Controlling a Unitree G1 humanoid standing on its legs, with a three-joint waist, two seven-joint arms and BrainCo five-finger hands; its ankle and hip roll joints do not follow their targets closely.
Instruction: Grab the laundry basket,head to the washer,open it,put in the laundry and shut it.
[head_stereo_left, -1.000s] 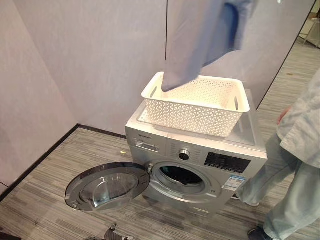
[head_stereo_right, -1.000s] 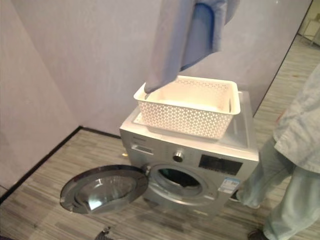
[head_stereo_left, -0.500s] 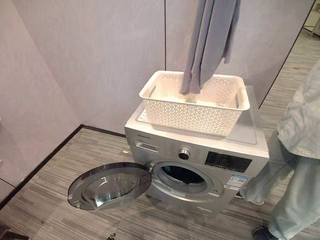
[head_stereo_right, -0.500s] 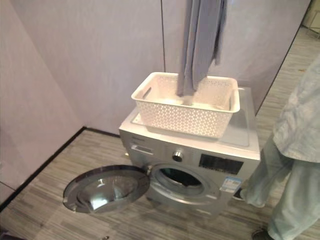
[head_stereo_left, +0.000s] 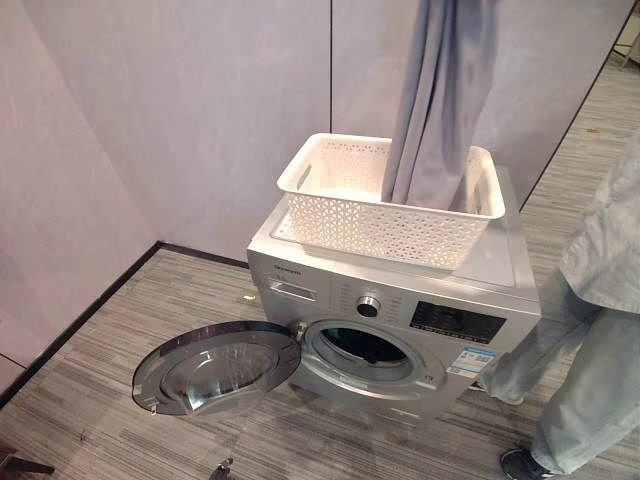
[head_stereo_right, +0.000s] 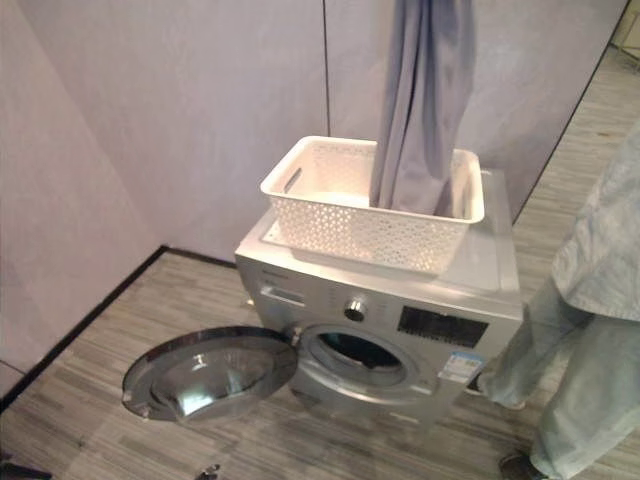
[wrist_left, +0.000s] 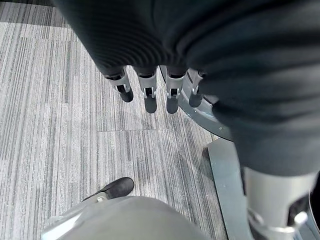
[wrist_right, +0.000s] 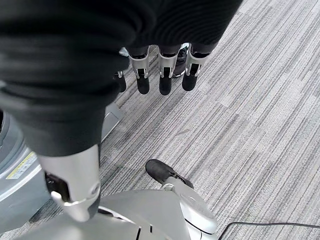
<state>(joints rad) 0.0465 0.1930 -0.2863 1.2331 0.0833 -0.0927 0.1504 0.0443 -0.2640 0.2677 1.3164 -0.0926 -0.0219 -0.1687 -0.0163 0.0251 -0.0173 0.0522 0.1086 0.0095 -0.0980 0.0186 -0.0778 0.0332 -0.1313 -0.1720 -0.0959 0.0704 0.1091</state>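
1. Cloth (head_stereo_left: 438, 110) – one grey piece hanging from beyond the frame's top edge into the one white laundry basket (head_stereo_left: 370, 222), upper centre, atop the washer (head_stereo_left: 400, 300).
2. Washer door (head_stereo_left: 215, 366) open, lower left; person (head_stereo_left: 600, 330) cut off at right.
3. Left hand (wrist_left: 150, 92) and right hand (wrist_right: 160, 75) – fingers straight, grasping nothing, over the floor.

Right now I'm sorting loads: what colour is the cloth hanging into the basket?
Grey-blue cloth, plain; clearest in the left eye view.

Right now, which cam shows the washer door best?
Left eye view: the open door lies swung fully out, whole rim and glass visible beside the washer. Right eye view shows it the same, slightly lower in frame. Left wrist view catches an arc of its rim past the left hand.
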